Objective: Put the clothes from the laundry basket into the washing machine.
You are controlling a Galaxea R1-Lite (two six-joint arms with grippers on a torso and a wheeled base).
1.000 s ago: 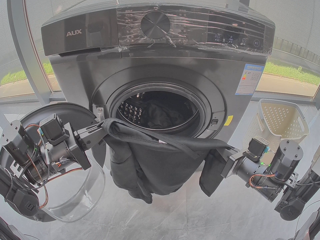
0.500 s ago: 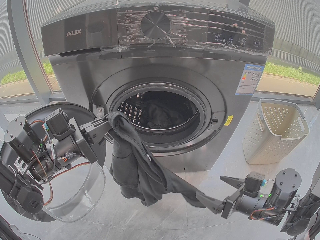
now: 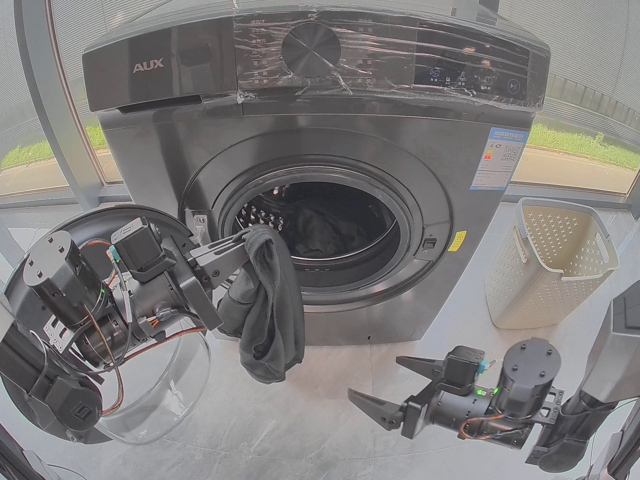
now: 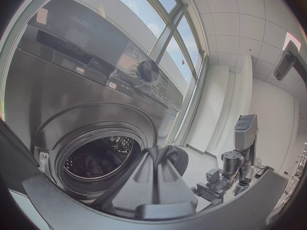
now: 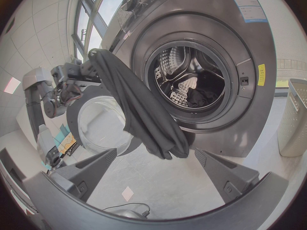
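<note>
1. Handling: I judge the dark grey cloth garment [image 3: 270, 315] to be light, limp and fully compliant. It has no stiffness of its own, so it follows gravity rather than my wrist. It is not fragile. The risk is snagging or trailing, not damage.
2. Grasp point: I judge a pinch on a bunched fold near the upper end to be best, because the rest then hangs as one narrow bundle. A hold on a single loose edge would let the cloth spread and catch on the door rim.
3. Left gripper [image 3: 238, 244]: my fingers [image 4: 140, 179] are clamped on the top fold of the garment, which drapes over their tips.
4. Position: the garment hangs free in the air, just in front of the left rim of the round opening of the dark grey front-loading washing machine [image 3: 320, 135]. It is apart from the pale tiled floor [image 3: 300, 435] below.
5. Appearance: the cloth is matt and dark grey to black. It is doubled over at the grip, creased in long vertical folds, and ends in a rounded lump. I cannot tell what kind of garment it is.
6. Right gripper [image 3: 374, 377]: my fingers are spread wide and hold nothing. The gripper is low over the floor, well apart from the garment.
7. Surroundings:
   - A second dark garment [image 3: 320, 228] lies inside the drum.
   - The round glass-bowled door [image 3: 167, 395] stands open at the machine's left edge.
   - The cream perforated plastic laundry basket [image 3: 553, 261] stands on the floor beside the machine's right front corner.
</note>
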